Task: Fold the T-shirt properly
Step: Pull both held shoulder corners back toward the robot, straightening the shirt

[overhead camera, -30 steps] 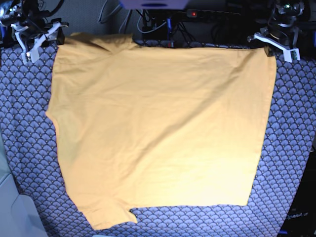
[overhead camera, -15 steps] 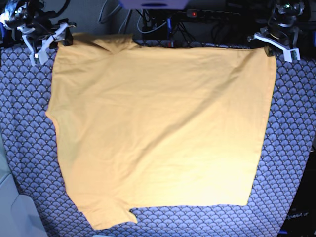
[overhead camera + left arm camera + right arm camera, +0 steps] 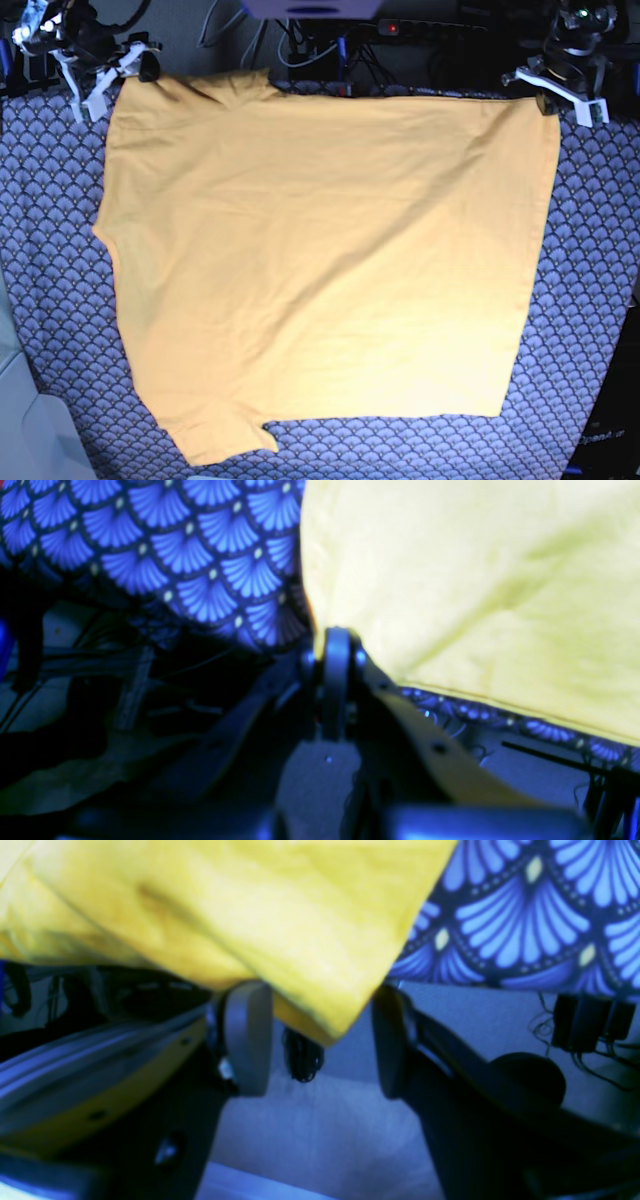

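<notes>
**Shirt flat on the worktop, one corner pinched, one corner loose**

The T-shirt [image 3: 320, 260] lies spread wide over the fan-patterned tablecloth [image 3: 60, 250] on my worktop, nearly flat, with only shallow creases. One sleeve [image 3: 220, 435] juts out at the near edge in the base view, and the far edge runs along the back of the cloth.

My left jaws [image 3: 334, 645] sit at the far corner on the base view's right [image 3: 548, 100]. The base view only shows white fingers beside the fabric there. The left wrist view tells more: the jaws are clenched tight together right at the corner of the shirt [image 3: 450, 590], with the hem running off to one side and the tablecloth [image 3: 165, 555] on the other. Whether fabric is actually caught between them I cannot tell; the picture is blurred there.

My right jaws [image 3: 320, 1040] are at the opposite far corner [image 3: 120, 75]. In the right wrist view they stand released and wide apart, and a folded corner of the shirt [image 3: 250, 920] hangs down between the two pads [image 3: 247, 1035], touching neither clearly. The tablecloth [image 3: 530, 915] shows just beyond. The base view gives none of that gap.
</notes>
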